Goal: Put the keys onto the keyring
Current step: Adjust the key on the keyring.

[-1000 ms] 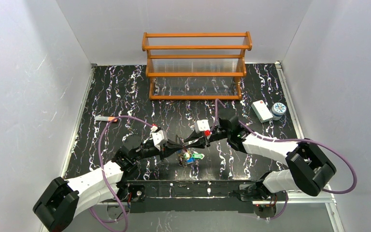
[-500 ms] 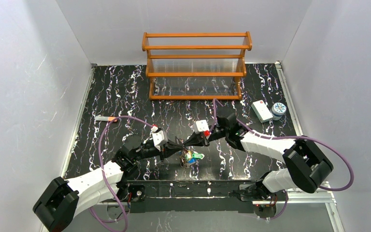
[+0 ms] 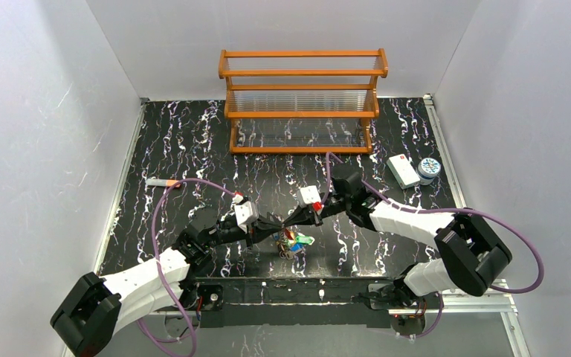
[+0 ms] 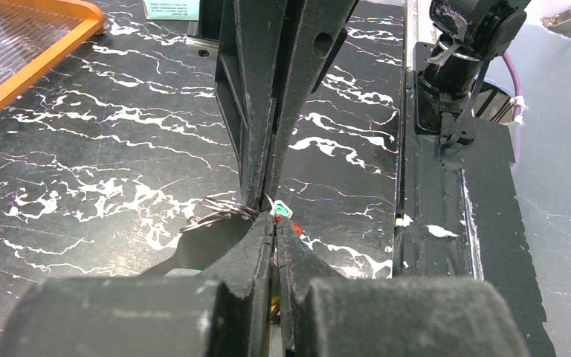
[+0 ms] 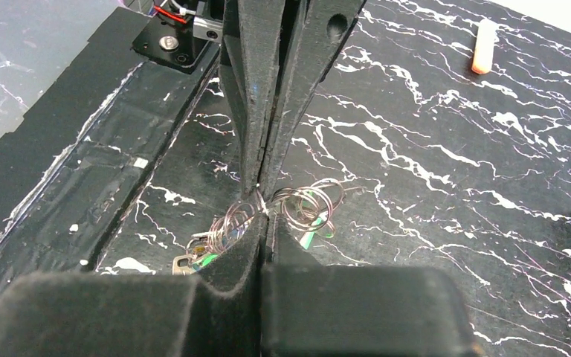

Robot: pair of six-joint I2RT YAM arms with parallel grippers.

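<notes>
1. As the two arms reached in over the black marbled table (image 3: 193, 141), their tips met nose to nose near its front edge, about midway between the two bases.
2. Left gripper (image 3: 270, 223): jaws pressed tight together, and they looked pinched on the thin wire of the keyring (image 5: 308, 202). From its own camera, a twisted silver strand ran straight into the tip.
3. Right gripper (image 3: 288, 220): jaws together as well, biting that same wire from the opposite side. Silver loops bulged out on both sides of the spot where the tips touched.
4. The keys (image 3: 295, 242) sat bunched just under that meeting point, with a green tag and a red one showing. I couldn't tell whether they hung from the wire or rested on the table.
5. Well behind all this, a wooden rack (image 3: 302, 100) stood against the back wall.
6. Off to the right, a white box (image 3: 402, 170) and a round tin (image 3: 430, 168) sat side by side.
7. Over on the left, an orange-tipped stick (image 3: 162, 181) lay alone.
</notes>
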